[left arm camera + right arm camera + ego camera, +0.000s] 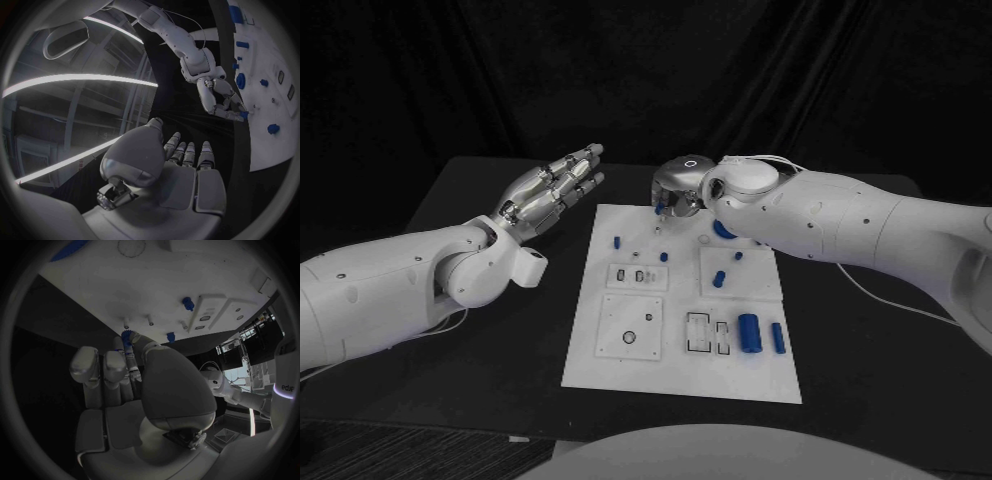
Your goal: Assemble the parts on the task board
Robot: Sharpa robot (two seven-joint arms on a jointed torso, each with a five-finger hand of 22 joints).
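A small blue gear [127, 336] is being pinched by the right hand [681, 190] at the task board's [678, 370] far edge; the left hand [554, 190] is being held spread, empty, over the tabletop [473, 380].

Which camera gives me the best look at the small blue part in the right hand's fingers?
The right wrist view: the blue part sits pinched at the fingertips of the right hand, just off the task board. The left wrist view shows it tiny; in the head view the hand partly hides it.
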